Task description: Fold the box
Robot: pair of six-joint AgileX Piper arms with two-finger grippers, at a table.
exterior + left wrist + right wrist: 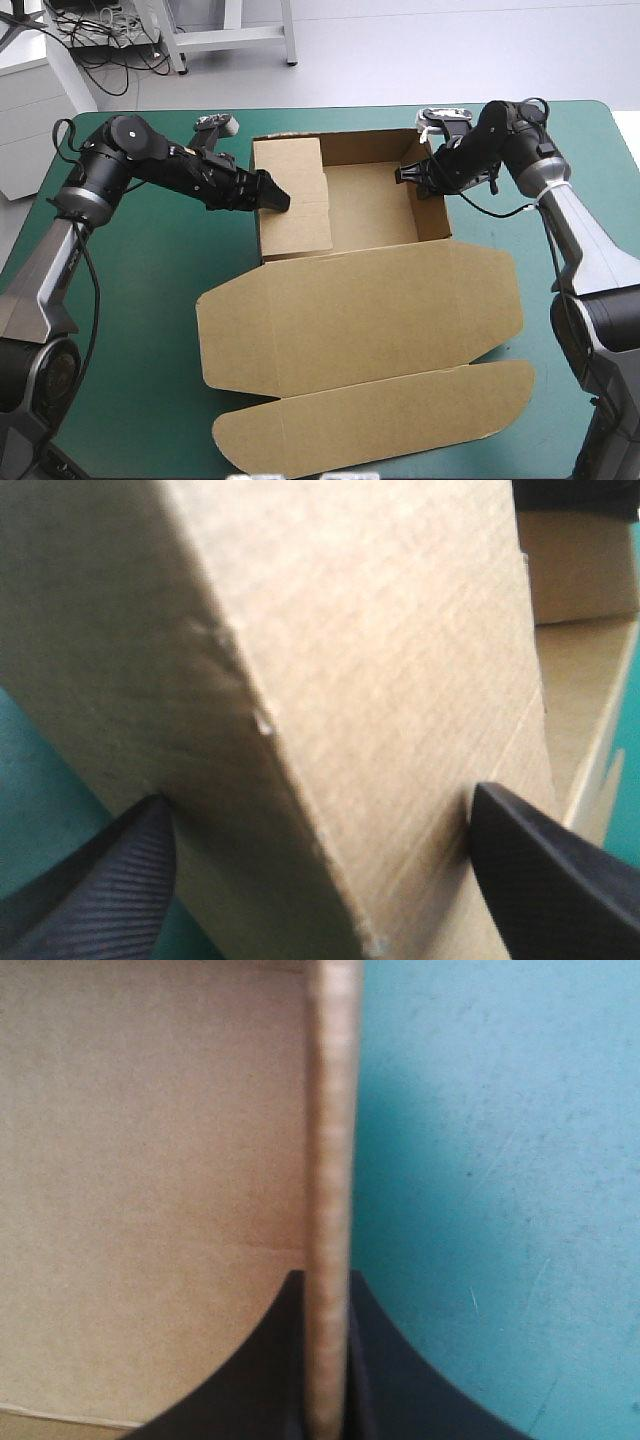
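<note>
- The right gripper (415, 172) is pinched almost closed on the box's right wall (434, 210), with the board's edge between its black fingers.
- The left gripper (275, 197) is spread wide, astride the box's left flap (292, 200), which leans in over the box's floor.
- The box (370, 310) lies on the teal-green cover (130, 300), its lid flat on the near side.
- Risk: if the wide fingers slip, the untucked flap could spring back. Too hard a push could slide the box or buckle the pinched wall.
</note>
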